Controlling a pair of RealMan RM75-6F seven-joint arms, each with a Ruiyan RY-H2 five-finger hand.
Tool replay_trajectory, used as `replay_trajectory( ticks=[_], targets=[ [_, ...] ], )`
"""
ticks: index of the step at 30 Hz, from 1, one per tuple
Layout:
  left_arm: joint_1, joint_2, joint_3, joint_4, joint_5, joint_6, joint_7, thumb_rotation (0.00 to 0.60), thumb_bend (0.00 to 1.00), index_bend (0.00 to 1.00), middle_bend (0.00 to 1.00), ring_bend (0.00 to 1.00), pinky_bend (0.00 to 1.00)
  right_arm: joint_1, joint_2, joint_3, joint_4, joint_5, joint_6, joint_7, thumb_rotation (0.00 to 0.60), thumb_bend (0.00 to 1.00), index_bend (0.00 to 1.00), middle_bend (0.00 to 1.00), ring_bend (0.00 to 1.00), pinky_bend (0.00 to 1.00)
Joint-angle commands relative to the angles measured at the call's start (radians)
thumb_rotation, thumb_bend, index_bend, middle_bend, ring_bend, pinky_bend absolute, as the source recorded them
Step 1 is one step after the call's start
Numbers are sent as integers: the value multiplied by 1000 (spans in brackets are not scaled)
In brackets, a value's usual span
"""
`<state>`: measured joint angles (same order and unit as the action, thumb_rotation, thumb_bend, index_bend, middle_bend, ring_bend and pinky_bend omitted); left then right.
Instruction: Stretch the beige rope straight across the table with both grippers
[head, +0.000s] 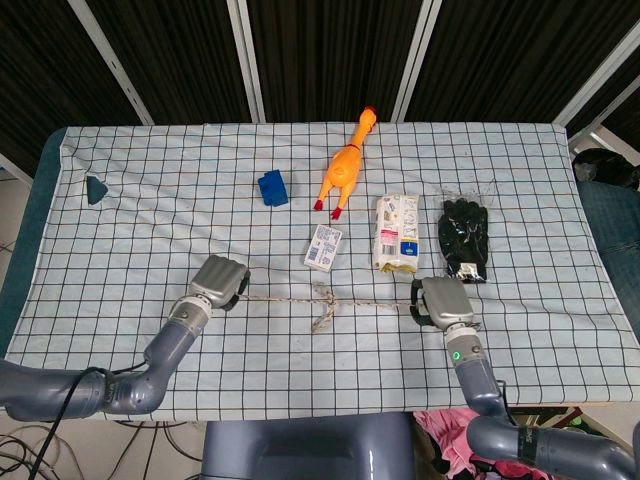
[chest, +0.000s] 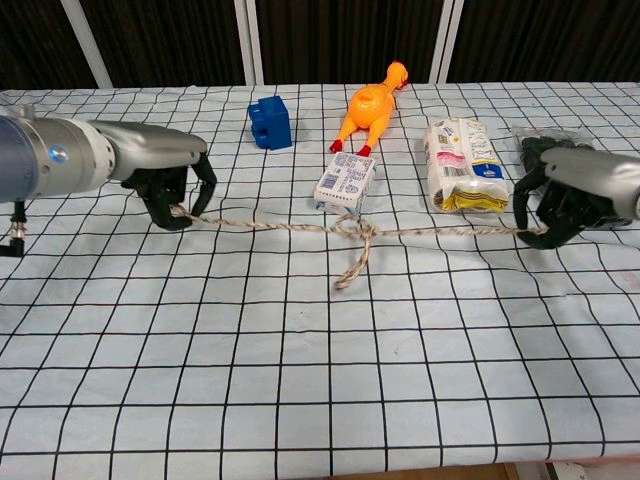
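Observation:
The beige rope (chest: 300, 227) (head: 290, 297) runs taut in a near-straight line across the table's front half. A knot (chest: 362, 230) sits in its middle, with a short loose tail hanging toward me. My left hand (chest: 172, 178) (head: 220, 279) grips the rope's left end, fingers curled just above the cloth. My right hand (chest: 570, 195) (head: 442, 302) grips the right end, just in front of the black gloves.
Behind the rope lie a small white carton (chest: 346, 183), a snack packet (chest: 458, 164), black gloves in a bag (head: 464, 237), a rubber chicken (head: 344, 165) and a blue block (head: 272, 187). A dark green piece (head: 96, 189) sits at the far left edge.

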<state>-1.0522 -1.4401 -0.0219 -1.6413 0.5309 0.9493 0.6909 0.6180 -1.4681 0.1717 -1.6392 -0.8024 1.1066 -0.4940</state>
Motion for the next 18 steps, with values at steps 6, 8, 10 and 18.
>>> replay_trajectory(
  ticks=[6, 8, 10, 18],
  targets=[
    [52, 170, 8, -54, 9, 41, -35, 600, 413, 627, 1000, 944, 854, -58, 220, 24, -45, 9, 10, 54, 600, 411, 628, 877, 1000, 1000],
    [62, 188, 7, -51, 16, 35, -53, 600, 413, 627, 1000, 944, 854, -67, 245, 29, -40, 18, 5, 72, 600, 411, 628, 877, 1000, 1000],
    [74, 205, 8, -46, 26, 27, -72, 600, 413, 627, 1000, 944, 854, -78, 274, 36, -33, 28, -5, 98, 600, 411, 628, 877, 1000, 1000],
    [130, 219, 16, 18, 108, -27, -176, 600, 413, 625, 1000, 944, 854, -104, 332, 30, 37, 24, -91, 195, 600, 412, 628, 885, 1000, 1000]
  ],
)
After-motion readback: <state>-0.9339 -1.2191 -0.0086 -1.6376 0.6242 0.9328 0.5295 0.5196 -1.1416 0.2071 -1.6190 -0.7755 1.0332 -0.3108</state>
